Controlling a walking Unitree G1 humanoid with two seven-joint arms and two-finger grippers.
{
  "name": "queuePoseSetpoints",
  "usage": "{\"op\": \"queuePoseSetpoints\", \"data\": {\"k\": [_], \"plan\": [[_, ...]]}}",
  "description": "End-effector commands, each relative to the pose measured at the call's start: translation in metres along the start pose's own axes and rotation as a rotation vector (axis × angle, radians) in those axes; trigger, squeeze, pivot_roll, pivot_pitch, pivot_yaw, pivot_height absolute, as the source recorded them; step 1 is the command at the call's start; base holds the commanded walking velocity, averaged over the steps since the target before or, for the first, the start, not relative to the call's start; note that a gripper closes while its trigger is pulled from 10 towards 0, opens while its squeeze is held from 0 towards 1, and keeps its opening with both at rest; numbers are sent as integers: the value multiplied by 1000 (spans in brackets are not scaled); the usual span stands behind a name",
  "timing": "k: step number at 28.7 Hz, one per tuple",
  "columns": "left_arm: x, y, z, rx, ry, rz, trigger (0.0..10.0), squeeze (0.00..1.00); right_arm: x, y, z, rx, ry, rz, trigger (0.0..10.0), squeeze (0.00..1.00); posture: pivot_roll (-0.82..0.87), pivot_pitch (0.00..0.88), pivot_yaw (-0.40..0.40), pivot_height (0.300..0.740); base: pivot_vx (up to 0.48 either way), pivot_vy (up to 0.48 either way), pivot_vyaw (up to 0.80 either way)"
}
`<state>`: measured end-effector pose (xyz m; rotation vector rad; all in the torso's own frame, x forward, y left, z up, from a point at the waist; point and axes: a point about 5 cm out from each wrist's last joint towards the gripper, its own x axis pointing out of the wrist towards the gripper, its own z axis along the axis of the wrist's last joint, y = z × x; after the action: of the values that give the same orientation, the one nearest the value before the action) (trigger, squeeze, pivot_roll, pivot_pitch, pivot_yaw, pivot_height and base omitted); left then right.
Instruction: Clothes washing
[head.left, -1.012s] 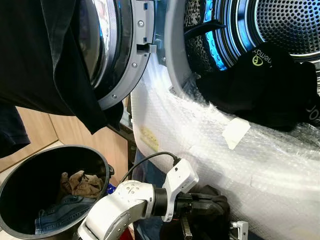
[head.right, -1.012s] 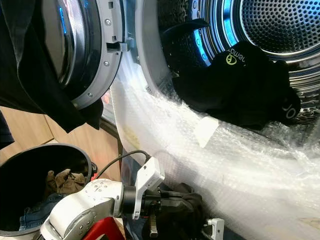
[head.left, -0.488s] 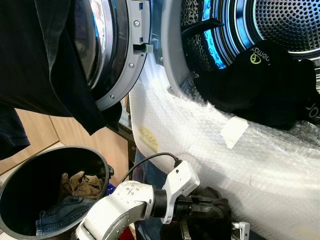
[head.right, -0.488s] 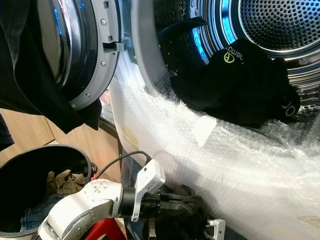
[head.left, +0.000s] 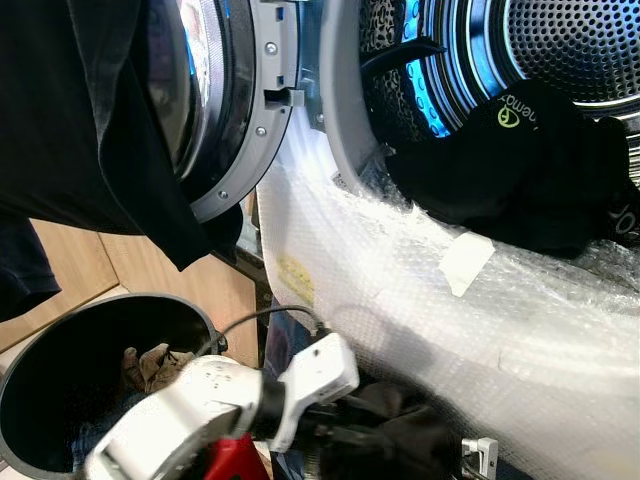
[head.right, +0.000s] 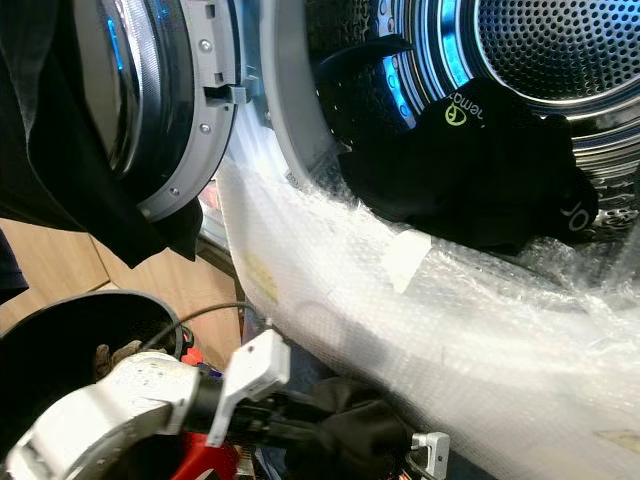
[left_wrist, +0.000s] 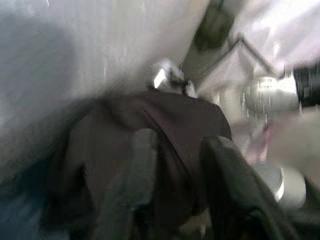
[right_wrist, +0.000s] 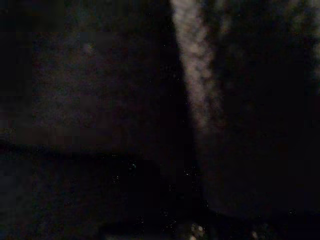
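Currently left tool (left_wrist: 172, 165) is low, under the bubble-wrapped front of the washer (head.left: 420, 290), fingers (left_wrist: 142, 165) open at a dark garment (left_wrist: 150, 125). Wrist view is blurry but cloth sits between and around both fingers, not gripped. Right arm idle; right wrist view too dark, can't tell that tool's state.

Black clothes w/ green logo (head.left: 520, 160) lie half over the drum lip, partly inside. Door (head.left: 235, 100) is swung open w/ a black shirt (head.left: 90, 110) draped over it. Basket (head.left: 60, 330) at lower left holds jeans + a brown item (head.left: 150, 365).

Risks, imo:
- garment drags or snags on the bubble wrap (head.left: 380, 270) edge on the lift, bc it hangs close under it
- if pinch is thin → cloth slips out mid-swing
- pile at the drum lip blocks the opening or gets knocked out when the next piece goes in
- arm cable (head.left: 270, 315) could catch on the basket rim.
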<state>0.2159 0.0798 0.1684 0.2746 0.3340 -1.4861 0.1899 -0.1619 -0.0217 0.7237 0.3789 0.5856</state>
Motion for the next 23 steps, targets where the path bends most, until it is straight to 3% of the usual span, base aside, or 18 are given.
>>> {"op": "queuePoseSetpoints", "data": {"k": [1,3,4,5,9,10,11,13,14,17,19,20,23], "plan": [[-4,-4,2,20,22,-4,10000,1000,0,-1,2,-31,14,10,0,0,151,0,-59,740,0,0,0],[-25,0,-8,29,151,86,10000,1000,-1,-1,-2,-40,51,20,0,0,166,0,-60,740,0,0,0],[-25,0,-8,29,151,86,10000,1000,-1,-1,-2,-40,51,20,0,0,166,0,-60,740,0,0,0],[-40,8,-14,28,202,190,10000,1000,-1,-3,-2,-48,61,15,0,0,174,0,-61,740,0,0,0],[-58,32,-18,0,157,424,10000,1000,2,-1,-3,-62,89,48,0,0,185,0,-61,740,0,0,0],[-62,45,-25,-21,157,553,10000,1000,3,5,-7,-76,127,100,0,0,185,0,-60,740,0,0,0],[-62,45,-25,-21,157,553,10000,1000,3,5,-7,-76,127,100,0,0,185,0,-60,740,0,0,0],[-63,54,-32,-62,119,659,10000,1000,1,9,-10,-89,164,147,0,0,185,0,-61,740,0,0,0],[-63,61,-41,-121,96,770,10000,0,-2,11,-10,-97,188,187,0,0,185,0,-65,740,0,0,0],[-59,64,-53,-146,126,852,10000,0,-7,14,-11,-102,215,229,0,0,181,0,-64,740,0,0,0],[-58,67,-61,-157,131,952,10000,0,-10,15,-12,-106,230,249,0,0,172,0,-61,740,0,0,0],[-61,70,-68,-178,96,1119,10000,0,-13,19,-12,-117,239,281,0,0,168,0,-62,740,0,0,0],[-63,69,-73,-173,56,1211,10000,0,-15,24,-9,-124,226,302,0,0,166,0,-65,740,0,0,0]]}}
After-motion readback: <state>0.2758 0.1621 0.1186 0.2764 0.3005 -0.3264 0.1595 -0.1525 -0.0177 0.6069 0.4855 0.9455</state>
